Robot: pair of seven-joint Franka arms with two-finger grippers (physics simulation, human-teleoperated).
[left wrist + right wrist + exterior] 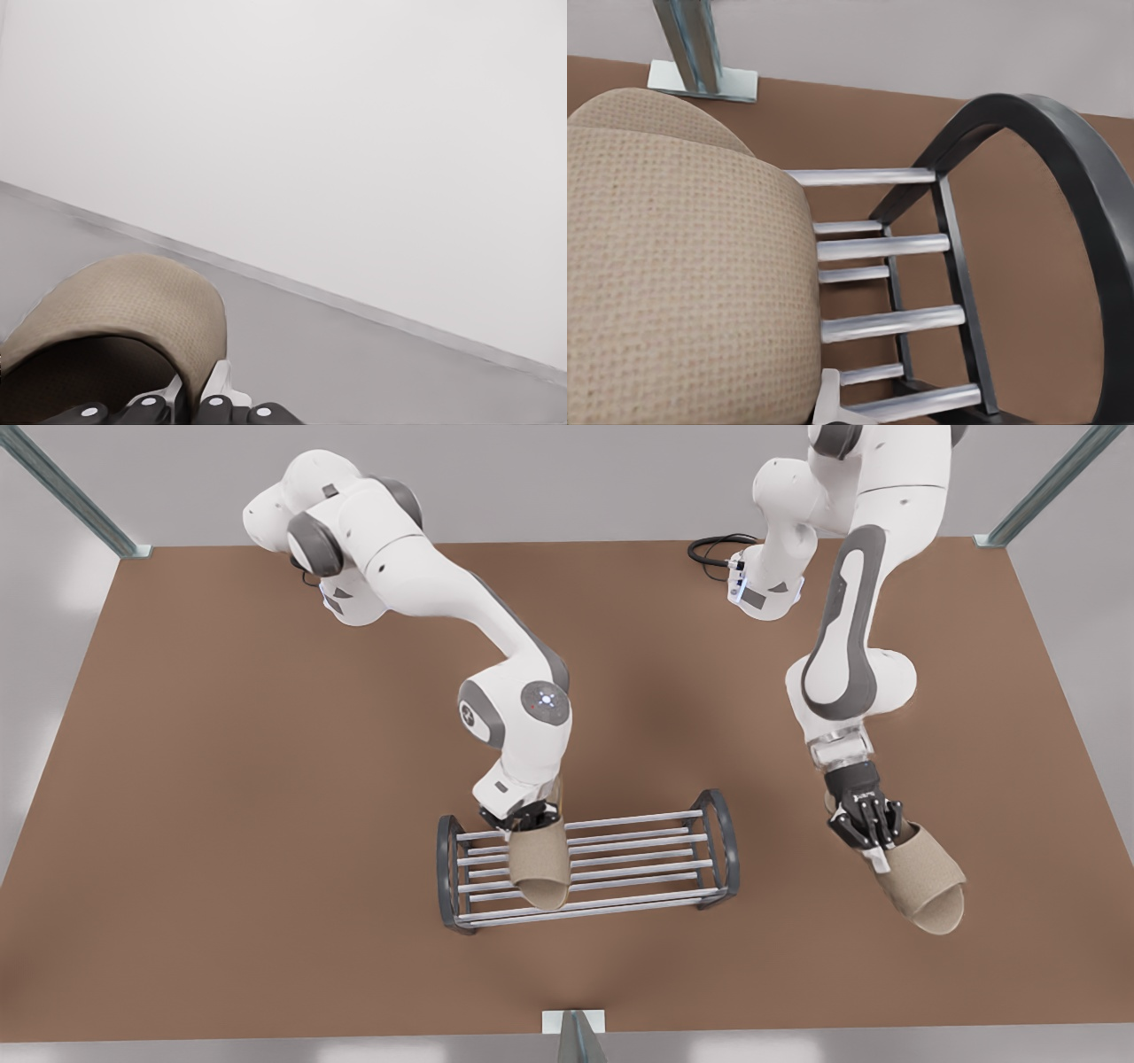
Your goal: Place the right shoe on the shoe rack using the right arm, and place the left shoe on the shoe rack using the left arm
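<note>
Brown worktop (pixel 221 850) carries the shoe rack (pixel 586 859), set near the mid of the edge that runs along the front view's bottom, just inward of a metal post foot (pixel 574 1022) at that edge. Right arm, on the front view's left: upper links run from the far-edge base toward the rack, wrist bent down, right gripper (pixel 530 821) at the rack's far side, nearer the end frame on the front view's left. Jaws closed on the strap of the right shoe (pixel 539 865), a tan open-toe slipper; it lies across the silver bars, toe pointing to the near edge. Whether sole rests fully on bars: can't tell. Right wrist view: slipper's woven upper (pixel 682 283) close up, silver bars (pixel 890 322) and a dark rounded end frame (pixel 1063 204) beside it, one pale fingertip (pixel 831 400) at the shoe edge. Left arm, on the front view's right: forearm descends steeply from the far-edge base, wrist angled down and outward, left gripper (pixel 873 833) well apart from the rack, toward the worktop edge on the front view's right. Jaws clamped on strap edge of the left shoe (pixel 921 881), matching tan slipper, tilted, toe aimed at the near corner on that side. Left wrist view: slipper strap (pixel 133 305) arched over the fingers (pixel 219 382), which pinch its edge; grey floor and pale wall behind. Black cable (pixel 713 549) lies coiled by the left arm's base.
</note>
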